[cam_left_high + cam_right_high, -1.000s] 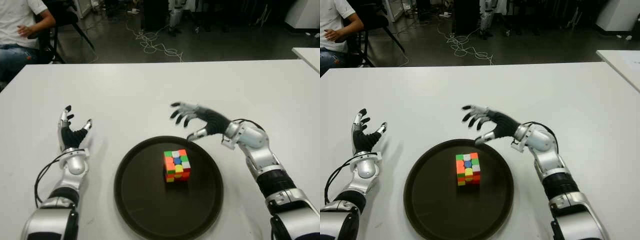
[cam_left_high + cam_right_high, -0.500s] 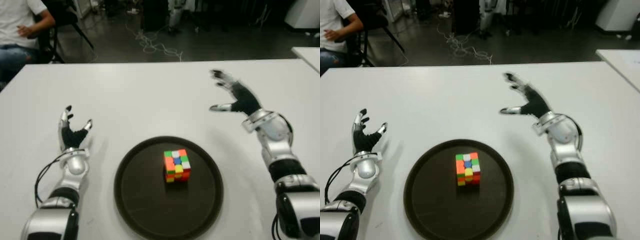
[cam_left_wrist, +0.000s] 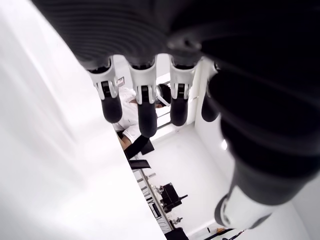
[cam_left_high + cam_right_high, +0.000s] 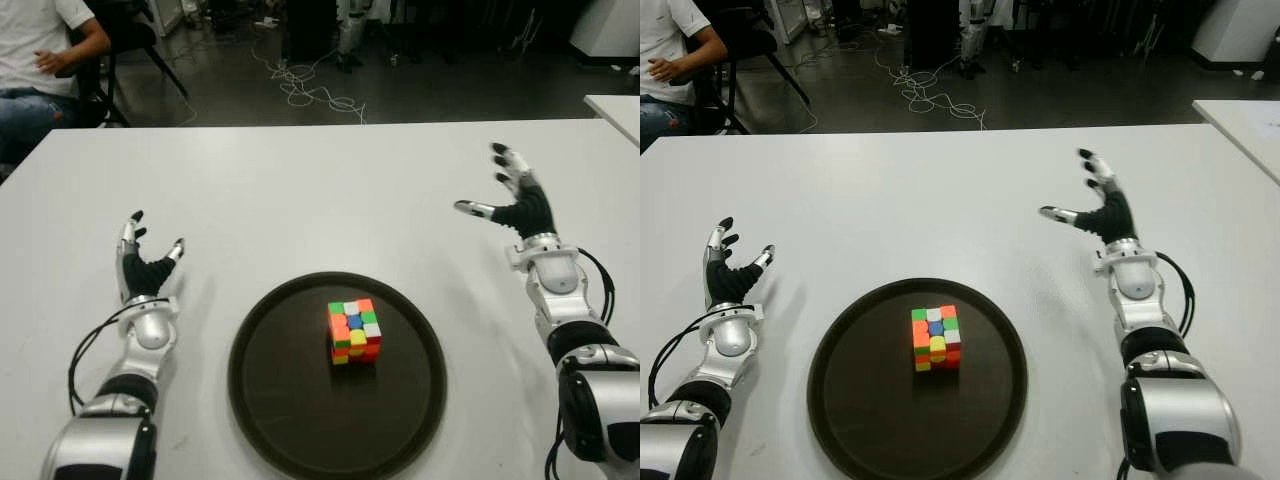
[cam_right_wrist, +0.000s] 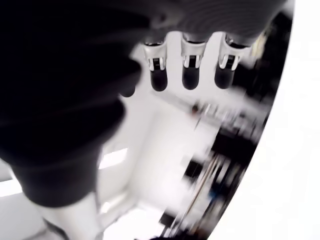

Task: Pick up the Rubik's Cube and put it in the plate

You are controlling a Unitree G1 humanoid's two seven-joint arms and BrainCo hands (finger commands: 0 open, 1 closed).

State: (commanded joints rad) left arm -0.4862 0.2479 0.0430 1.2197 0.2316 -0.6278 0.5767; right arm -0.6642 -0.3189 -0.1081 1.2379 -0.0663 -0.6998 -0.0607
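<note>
Multicoloured plastic Rubik's Cube sits mid round dark brown plate, near the white table's front edge. Right hand raised toward the right edge, fingers spread, empty (left hand likewise, left of plate).

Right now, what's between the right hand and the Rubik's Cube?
Only bare white table and the round dark plate's rim, shown in both eye views. The open right hand is beyond the plate's right side; the multicoloured Rubik's Cube sits inside it.

The left hand fills the view, its fingers spread and empty. Beside them runs the white table. A person in white shows beyond the fingertips.
</note>
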